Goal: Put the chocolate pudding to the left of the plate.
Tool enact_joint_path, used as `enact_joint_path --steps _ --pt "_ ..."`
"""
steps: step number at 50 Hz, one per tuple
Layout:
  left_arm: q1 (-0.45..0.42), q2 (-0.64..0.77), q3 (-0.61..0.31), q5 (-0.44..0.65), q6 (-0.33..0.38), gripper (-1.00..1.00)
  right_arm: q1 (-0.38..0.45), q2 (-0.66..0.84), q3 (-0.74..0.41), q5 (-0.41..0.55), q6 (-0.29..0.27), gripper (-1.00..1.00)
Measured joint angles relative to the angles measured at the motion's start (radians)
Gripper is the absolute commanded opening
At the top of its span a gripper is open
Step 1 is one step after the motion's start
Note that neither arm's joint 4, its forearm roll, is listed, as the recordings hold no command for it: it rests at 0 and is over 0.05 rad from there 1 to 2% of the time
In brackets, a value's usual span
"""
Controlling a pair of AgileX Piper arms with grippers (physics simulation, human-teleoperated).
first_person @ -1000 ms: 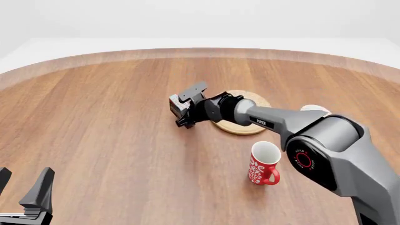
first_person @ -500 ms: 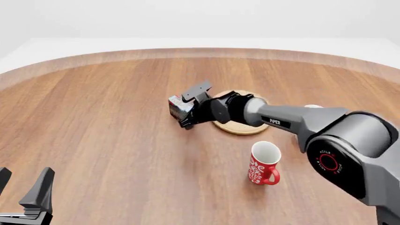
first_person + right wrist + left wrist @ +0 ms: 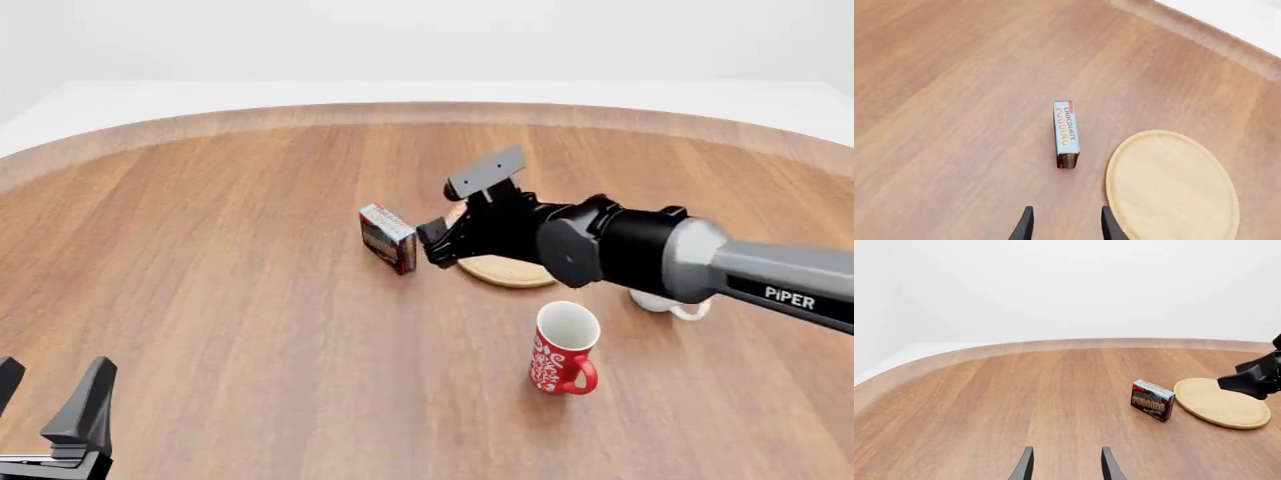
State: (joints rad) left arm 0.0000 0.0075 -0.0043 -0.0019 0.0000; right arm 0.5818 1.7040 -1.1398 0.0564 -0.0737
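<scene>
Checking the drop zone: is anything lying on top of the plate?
Nothing rests on the plate; its top is bare. In the front view the right end effector covers most of it.

Right gripper (image 3: 434, 238): raised above the table (image 3: 200, 250), fingers parted, nothing between them. Just beyond its fingertips: chocolate pudding (image 3: 387, 237), upright on its edge, clear of the fingers. Beneath and just behind: plate (image 3: 505, 270), separated from the box by a narrow strip of bare wood. Further back under the arm: red mug (image 3: 562, 349) and, partly hidden, white mug (image 3: 671, 303).

Left gripper (image 3: 47, 425): parted, low at the near edge. Ahead: open wood up to the box, nothing standing between.
</scene>
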Motion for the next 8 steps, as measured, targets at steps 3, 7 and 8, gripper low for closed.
enact_joint_path --steps 3,7,8 --pt "0.0 0.0 0.0 0.0 0.0 1.0 0.002 -0.031 0.028 -0.011 0.003 1.0" --pt "0.0 0.0 0.0 0.0 0.0 1.0 0.002 -0.065 0.057 -0.023 0.005 1.0" --pt "0.0 0.0 0.0 0.0 0.0 1.0 0.001 -0.072 0.064 -0.025 0.005 1.0"
